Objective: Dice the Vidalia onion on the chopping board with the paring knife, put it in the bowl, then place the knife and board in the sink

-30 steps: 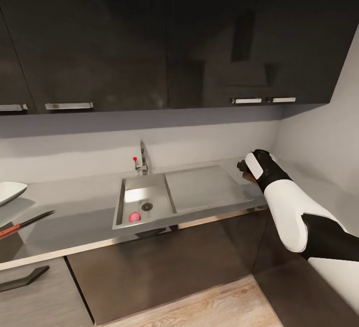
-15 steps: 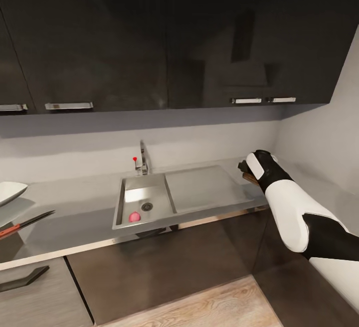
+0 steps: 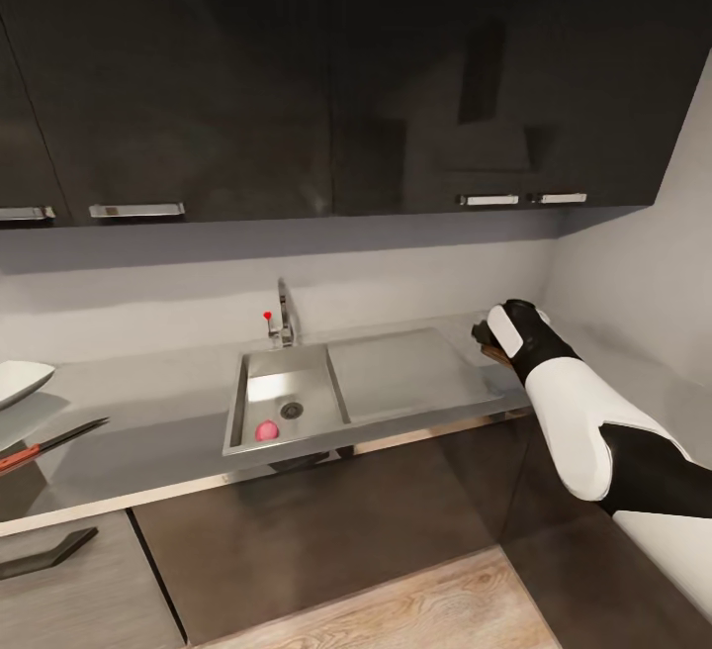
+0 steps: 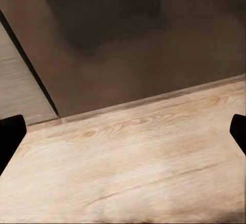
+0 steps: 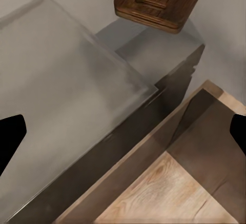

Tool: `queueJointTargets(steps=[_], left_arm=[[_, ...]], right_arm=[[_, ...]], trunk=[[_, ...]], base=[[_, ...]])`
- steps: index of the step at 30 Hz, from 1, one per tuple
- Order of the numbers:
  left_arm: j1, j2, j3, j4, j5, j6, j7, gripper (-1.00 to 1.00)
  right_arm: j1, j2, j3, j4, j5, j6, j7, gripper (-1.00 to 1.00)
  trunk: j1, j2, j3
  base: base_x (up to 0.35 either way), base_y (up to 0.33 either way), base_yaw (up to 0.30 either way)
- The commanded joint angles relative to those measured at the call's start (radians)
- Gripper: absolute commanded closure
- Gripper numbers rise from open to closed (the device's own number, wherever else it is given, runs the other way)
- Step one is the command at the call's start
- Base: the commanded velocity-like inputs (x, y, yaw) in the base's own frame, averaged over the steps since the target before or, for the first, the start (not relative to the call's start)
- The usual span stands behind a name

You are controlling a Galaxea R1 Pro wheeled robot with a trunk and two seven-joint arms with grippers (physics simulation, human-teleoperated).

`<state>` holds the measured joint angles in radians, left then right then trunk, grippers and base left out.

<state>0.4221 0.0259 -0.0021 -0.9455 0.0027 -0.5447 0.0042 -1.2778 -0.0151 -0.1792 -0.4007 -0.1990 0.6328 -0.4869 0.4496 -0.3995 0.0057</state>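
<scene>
A pinkish-red Vidalia onion [image 3: 265,430] lies in the sink [image 3: 259,373] basin, next to the round drain. At the far left of the countertop [image 3: 148,431] stand the white bowl [image 3: 16,378] and the paring knife [image 3: 49,442]. The chopping board [image 5: 160,0] rests on the countertop's right end; a brown sliver of the board [image 3: 497,353] peeks out under my right gripper [image 3: 483,335]. In the wrist view my right gripper [image 5: 123,134] is open, holding nothing, a short way from the board. My left gripper [image 4: 123,134] is open above the wooden floor.
The chrome tap [image 3: 283,317] with a red dot rises behind the basin, and the steel drainboard [image 3: 400,372] lies between basin and board. Dark wall cabinets [image 3: 297,85] hang above. A side wall [image 3: 643,273] closes the right end. Dark cabinet fronts [image 3: 316,520] stand below.
</scene>
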Motion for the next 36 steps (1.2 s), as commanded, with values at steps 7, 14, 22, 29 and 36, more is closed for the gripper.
queueJointTargets(steps=[7, 14, 22, 29, 36], left_arm=[[0.001, 0.001, 0.001, 0.061, 0.001, -0.001, 0.0, -1.0], [0.001, 0.0, 0.001, 0.089, 0.002, -0.001, 0.0, -1.0], [0.001, 0.0, 0.001, 0.094, 0.002, -0.001, 0.0, -1.0], [0.001, 0.0, 0.001, 0.115, 0.002, -0.001, 0.0, -1.0], [0.001, -0.002, 0.001, 0.144, 0.002, -0.001, 0.0, -1.0]], right_arm=[[0.0, -0.002, -0.003, 0.021, -0.012, 0.004, -0.03, -1.0], [0.0, -0.002, -0.009, 0.03, -0.014, 0.004, -0.092, -1.0], [0.0, -0.002, -0.063, 0.03, -0.014, 0.004, -0.136, -1.0], [0.0, -0.001, -0.081, 0.03, -0.014, 0.004, -0.141, -1.0], [0.0, 0.004, -0.08, 0.031, -0.014, 0.004, -0.141, -1.0]], trunk=[[0.0, -0.001, 0.0], [0.0, -0.001, 0.0], [0.0, -0.001, 0.0], [0.0, -0.001, 0.0], [0.0, -0.001, 0.0]], base=[[0.0, 0.0, 0.0], [0.023, 0.0, 0.0], [0.248, 0.0, 0.0], [0.336, -0.031, 0.0], [0.3, -0.138, 0.0]])
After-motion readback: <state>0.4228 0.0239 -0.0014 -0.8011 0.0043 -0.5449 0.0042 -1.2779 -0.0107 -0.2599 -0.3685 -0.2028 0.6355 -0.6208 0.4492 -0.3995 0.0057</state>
